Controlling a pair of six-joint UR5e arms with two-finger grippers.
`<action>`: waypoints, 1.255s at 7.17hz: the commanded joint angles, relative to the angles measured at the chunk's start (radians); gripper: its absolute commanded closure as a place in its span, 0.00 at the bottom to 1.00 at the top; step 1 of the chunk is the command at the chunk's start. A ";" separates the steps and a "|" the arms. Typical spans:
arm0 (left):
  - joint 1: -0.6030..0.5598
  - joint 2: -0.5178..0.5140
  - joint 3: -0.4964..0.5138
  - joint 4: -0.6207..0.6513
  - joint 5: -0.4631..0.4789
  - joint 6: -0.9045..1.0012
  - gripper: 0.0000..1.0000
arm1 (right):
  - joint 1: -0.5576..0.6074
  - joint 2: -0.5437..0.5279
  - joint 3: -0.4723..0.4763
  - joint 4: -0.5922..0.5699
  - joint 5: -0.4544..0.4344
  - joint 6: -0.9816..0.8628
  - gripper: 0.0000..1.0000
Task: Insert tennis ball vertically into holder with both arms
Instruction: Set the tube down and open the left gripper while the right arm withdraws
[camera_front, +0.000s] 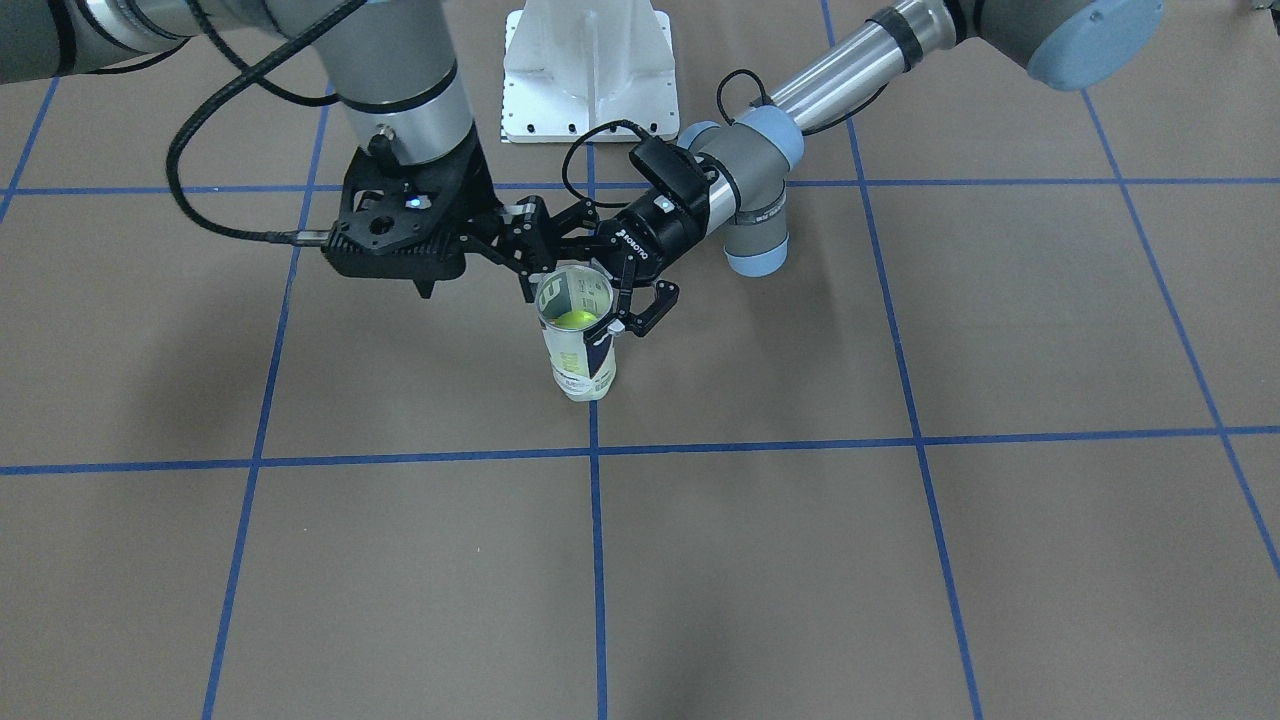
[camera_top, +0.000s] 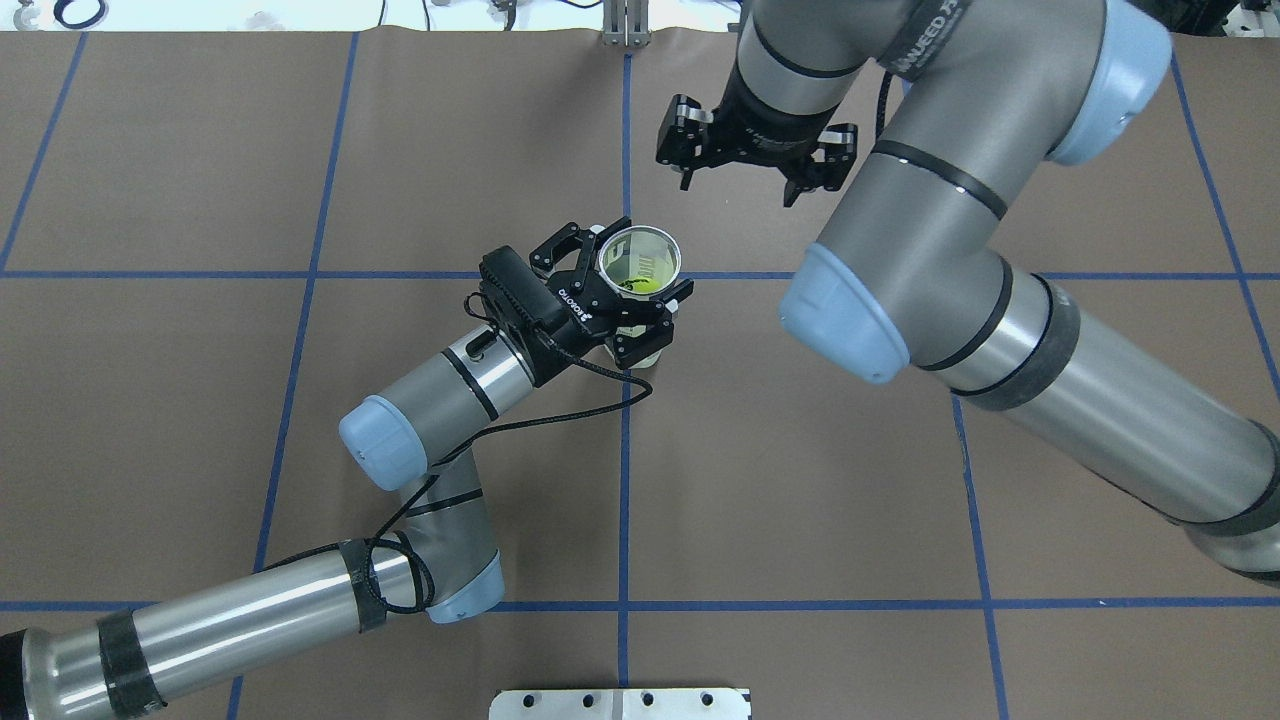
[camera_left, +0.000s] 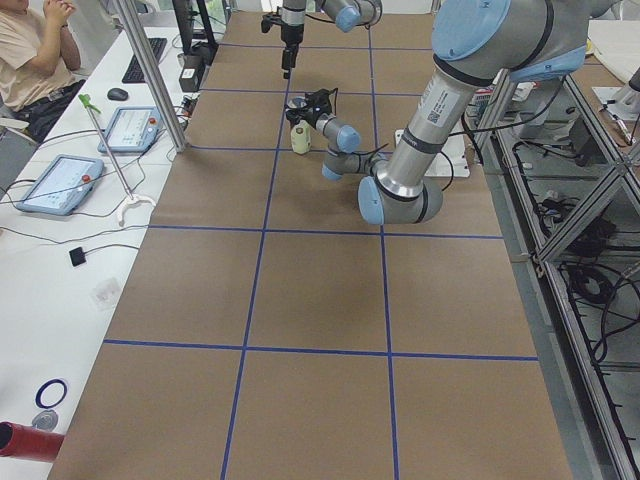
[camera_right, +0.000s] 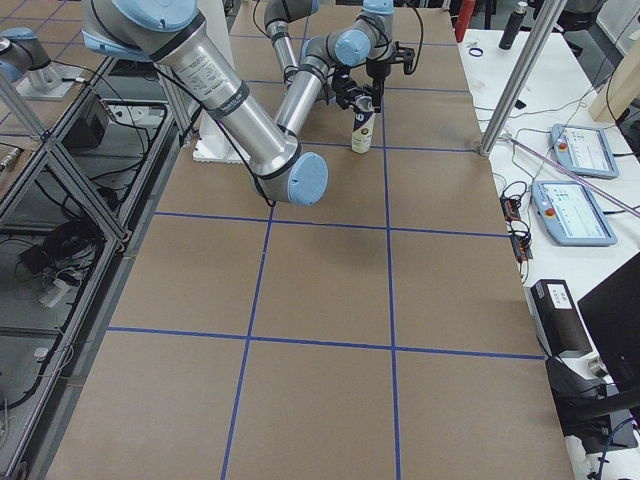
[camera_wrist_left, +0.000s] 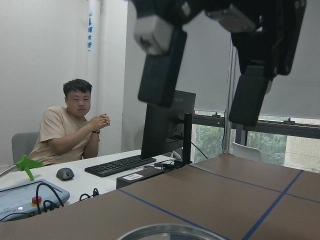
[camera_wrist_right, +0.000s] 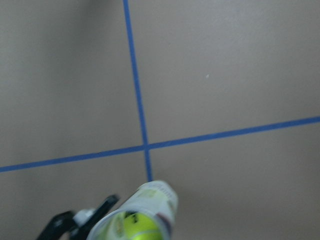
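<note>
The clear holder stands upright on the brown table, near a crossing of blue tape lines. The yellow-green tennis ball lies inside it, well below the open rim. My left gripper is open around the holder's upper part, one finger on each side. My right gripper is open and empty, raised above the table just beyond the holder. The left wrist view shows its spread fingers over the holder's rim. The right wrist view looks down on the holder and ball.
A white metal pedestal stands at the robot's base. An operator sits at a side table with tablets and a keyboard, beyond the table's left end. Blue tape lines grid the brown table.
</note>
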 joint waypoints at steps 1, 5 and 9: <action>-0.006 0.003 -0.029 -0.003 0.000 -0.001 0.01 | 0.149 -0.104 -0.017 0.006 0.080 -0.269 0.01; -0.070 0.111 -0.153 0.020 -0.011 -0.001 0.01 | 0.417 -0.305 -0.158 0.066 0.204 -0.783 0.01; -0.335 0.337 -0.310 0.211 -0.292 -0.017 0.01 | 0.624 -0.576 -0.261 0.259 0.258 -1.145 0.01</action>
